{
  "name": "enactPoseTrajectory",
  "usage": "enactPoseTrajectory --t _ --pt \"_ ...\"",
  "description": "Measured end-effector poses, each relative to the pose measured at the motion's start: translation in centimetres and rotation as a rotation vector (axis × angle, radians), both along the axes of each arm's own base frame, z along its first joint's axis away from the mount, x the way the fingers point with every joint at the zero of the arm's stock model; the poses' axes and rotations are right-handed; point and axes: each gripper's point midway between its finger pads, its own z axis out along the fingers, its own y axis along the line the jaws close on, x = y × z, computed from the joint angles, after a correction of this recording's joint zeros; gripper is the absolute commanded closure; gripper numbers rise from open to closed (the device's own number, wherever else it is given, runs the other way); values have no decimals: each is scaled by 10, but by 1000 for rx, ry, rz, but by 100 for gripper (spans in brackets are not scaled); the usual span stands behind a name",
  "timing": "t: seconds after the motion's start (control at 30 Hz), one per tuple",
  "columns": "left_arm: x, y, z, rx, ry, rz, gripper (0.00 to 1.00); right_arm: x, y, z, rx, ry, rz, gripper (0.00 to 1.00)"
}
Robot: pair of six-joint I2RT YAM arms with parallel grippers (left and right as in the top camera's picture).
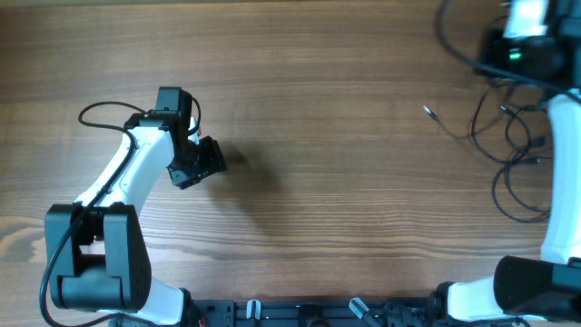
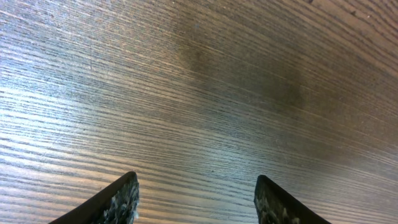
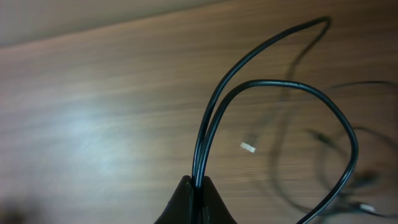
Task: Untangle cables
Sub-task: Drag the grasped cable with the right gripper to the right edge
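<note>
The thin black cables [image 1: 510, 153] lie in loose overlapping loops on the wooden table at the right, with one strand ending in a small plug [image 1: 427, 111]. My right gripper [image 3: 198, 184] is shut on a doubled strand of black cable [image 3: 214, 112], which arcs away above the table. Its wrist sits at the top right of the overhead view [image 1: 522, 50]. More cable loops [image 3: 348, 162] and a small silvery plug [image 3: 247, 147] show blurred on the table below. My left gripper [image 2: 196, 182] is open and empty over bare wood at the left [image 1: 204, 162], far from the cables.
The left arm's own thicker black cable [image 1: 100, 109] loops beside it. The right arm's white link [image 1: 565, 173] runs along the right edge, over part of the cable pile. The arm bases stand at the front edge.
</note>
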Motion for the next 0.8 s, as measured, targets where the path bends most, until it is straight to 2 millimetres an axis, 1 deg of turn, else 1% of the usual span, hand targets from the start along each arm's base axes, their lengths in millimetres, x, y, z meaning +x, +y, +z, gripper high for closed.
enactPoseTrajectory --t 0.1,0.13,0.17,0.37,0.5,0.8 --pt "0 0 0 0 0 0 39 -8 -43 1 -43 6 -113 96" --pt "0 0 0 0 0 0 38 -10 -54 0 -56 11 -145 96" --pt "0 0 0 0 0 0 38 -17 -75 0 -84 19 -206 96" --pt "0 0 0 0 0 0 38 -37 -128 -1 -130 44 -389 96" --pt "0 0 0 0 0 0 39 -38 -139 -12 -135 74 -420 96" --pt "0 0 0 0 0 0 39 -27 -146 -46 -116 156 -420 96"
